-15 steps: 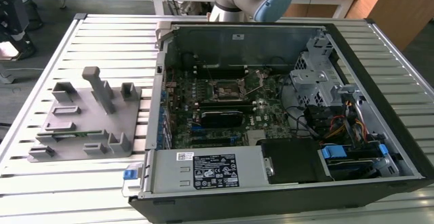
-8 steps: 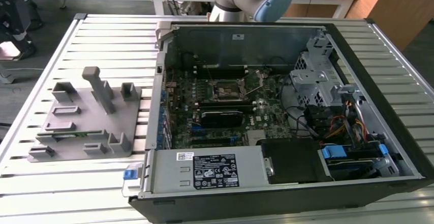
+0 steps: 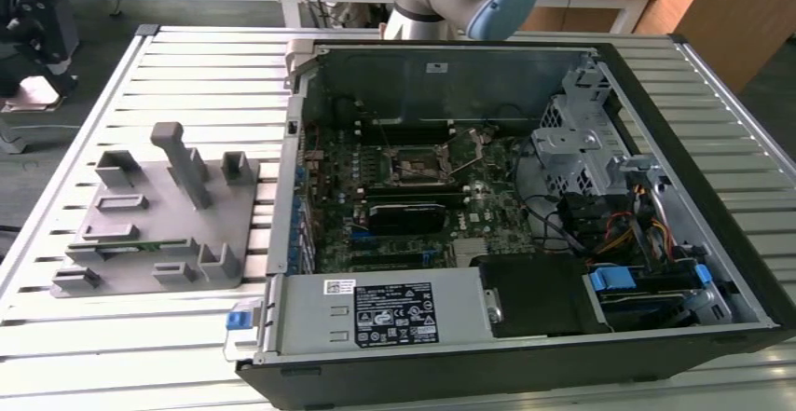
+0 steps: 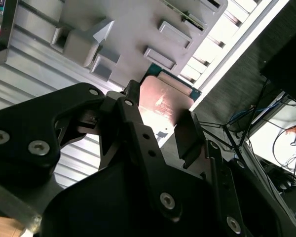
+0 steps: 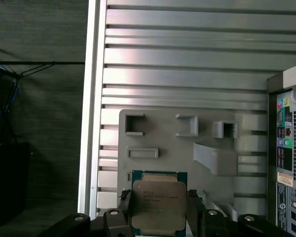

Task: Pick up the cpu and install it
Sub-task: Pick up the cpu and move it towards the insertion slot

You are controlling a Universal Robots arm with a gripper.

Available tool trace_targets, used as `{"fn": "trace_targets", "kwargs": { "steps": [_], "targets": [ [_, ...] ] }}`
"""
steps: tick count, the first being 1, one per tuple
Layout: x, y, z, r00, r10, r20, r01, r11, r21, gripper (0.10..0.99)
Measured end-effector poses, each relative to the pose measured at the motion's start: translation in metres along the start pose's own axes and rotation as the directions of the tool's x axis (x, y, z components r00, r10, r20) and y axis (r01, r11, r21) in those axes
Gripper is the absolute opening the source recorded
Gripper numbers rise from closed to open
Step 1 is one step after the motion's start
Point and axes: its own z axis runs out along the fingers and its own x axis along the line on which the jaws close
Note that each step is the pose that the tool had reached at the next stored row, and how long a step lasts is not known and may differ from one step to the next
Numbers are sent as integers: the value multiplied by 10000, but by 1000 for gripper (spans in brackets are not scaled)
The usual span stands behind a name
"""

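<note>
Already the black claw [image 5: 159, 211] is clenching the small square, silver-topped cpu [image 5: 158, 200] by opposite edges, holding it above the grey plastic holder plate [image 5: 163, 133] on the slatted metal desk [image 5: 187, 74]. Pickup is looking done. Installing is remaining, with the motherboard socket [image 3: 417, 164], mid-frame in the exterior view, seeming unfilled. The lid's print is proving too small to read.
</note>
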Motion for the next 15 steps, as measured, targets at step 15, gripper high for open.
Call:
{"fn": "trace_targets", "kwargs": {
  "steps": [15],
  "targets": [
    [-388,0,-5,10000,1,1,-1,10000,0,529]
  ]
}}
